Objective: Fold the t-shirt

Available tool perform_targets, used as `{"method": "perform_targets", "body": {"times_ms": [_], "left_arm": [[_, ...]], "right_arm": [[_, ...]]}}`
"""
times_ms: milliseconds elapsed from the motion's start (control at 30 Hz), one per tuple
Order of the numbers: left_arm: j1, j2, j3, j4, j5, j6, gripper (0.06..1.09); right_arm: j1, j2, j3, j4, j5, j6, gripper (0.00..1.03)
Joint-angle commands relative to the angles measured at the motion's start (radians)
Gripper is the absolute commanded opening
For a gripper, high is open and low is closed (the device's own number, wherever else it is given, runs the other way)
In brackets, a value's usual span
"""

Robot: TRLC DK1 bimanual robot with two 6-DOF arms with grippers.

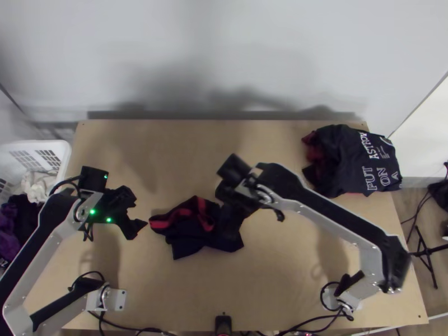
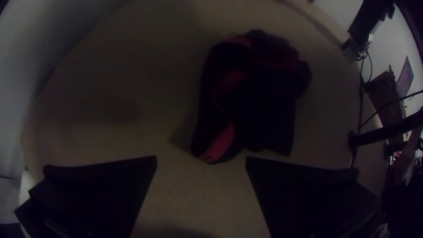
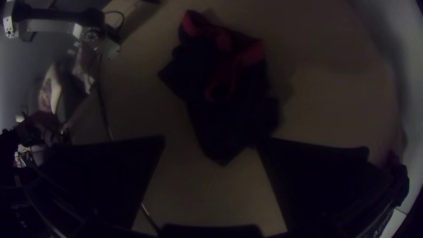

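Dark cloth with red bands, the t-shirt (image 1: 187,243) lies bunched on the table (image 1: 269,291); we cannot tell sleeve from hem. We see the left gripper (image 1: 138,211) spread wide near one end. The right gripper (image 1: 228,215), also parted, hides the other, black blurring into black.

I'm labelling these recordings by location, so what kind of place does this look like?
Probably a robot workstation or lab-type room: two robot arms stand at a light wooden table, with cables along its near edge and a white basket of cloth beside it.
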Motion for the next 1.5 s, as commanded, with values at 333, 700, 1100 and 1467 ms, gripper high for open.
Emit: {"method": "perform_targets", "body": {"times_ms": [333,700,1100,1467], "left_arm": [[0.048,-0.061,-0.104,0.062,-0.001,0.028,1.04],[0.032,-0.041,-0.159,0.191,-0.001,0.031,1.04],[0.029,-0.032,-0.190,0.243,-0.001,0.033,1.04],[0.016,0.026,-0.196,0.292,-0.001,0.036,1.04]], "right_arm": [[0.062,0.215,0.119,-0.001,-0.040,-0.008,0.93],[0.057,0.323,0.154,0.044,-0.037,-0.009,0.92],[0.048,0.353,0.156,0.104,0.050,-0.043,0.72],[0.046,0.353,0.120,0.130,0.050,-0.058,0.39]]}}
